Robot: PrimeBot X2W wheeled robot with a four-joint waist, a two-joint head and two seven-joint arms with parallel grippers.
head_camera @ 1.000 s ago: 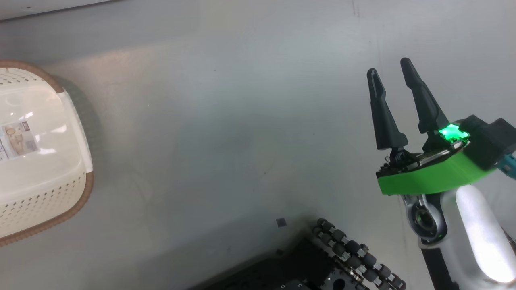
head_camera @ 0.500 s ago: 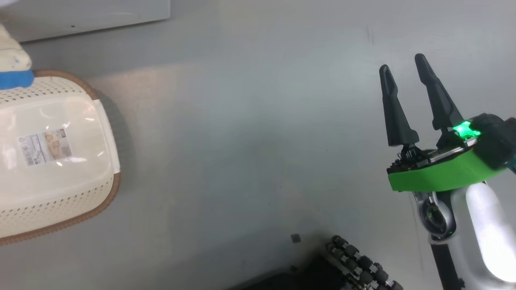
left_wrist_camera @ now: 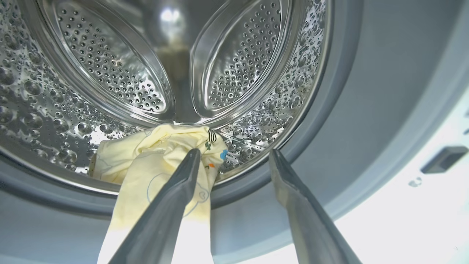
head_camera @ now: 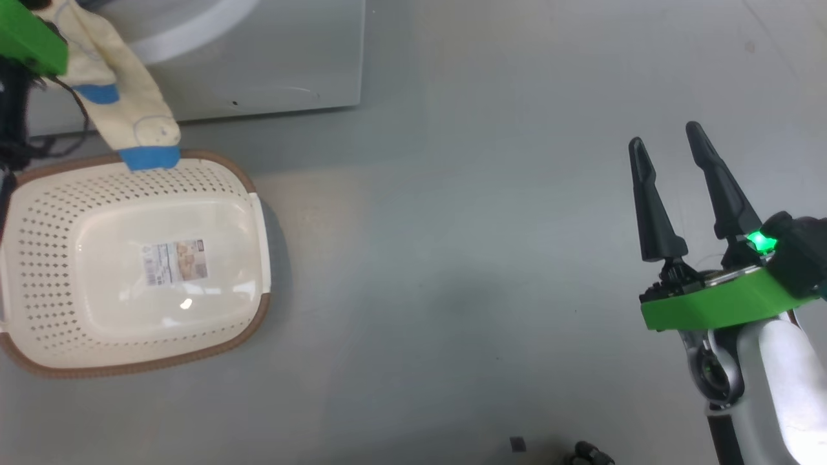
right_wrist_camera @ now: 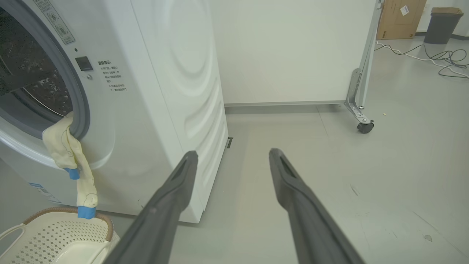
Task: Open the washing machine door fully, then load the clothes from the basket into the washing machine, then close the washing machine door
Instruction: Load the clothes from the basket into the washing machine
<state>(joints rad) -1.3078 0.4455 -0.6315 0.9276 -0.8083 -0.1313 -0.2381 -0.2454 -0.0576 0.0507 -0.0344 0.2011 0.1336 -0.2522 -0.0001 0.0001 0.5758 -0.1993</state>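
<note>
While both jaws stand wide, soft cream clothes drape from the perforated steel drum.

Head cam has moved, so the whole frame has shifted, not the things in it. The basket was cut off at the left edge and is now fully in frame. The washing machine front has come in at top left. The clothes now show too, one piece hanging over the basket's far rim. My left wrist's green housing has appeared in the corner. The base wheels are almost out at the bottom. My right gripper sits lower and further right in frame.
</note>
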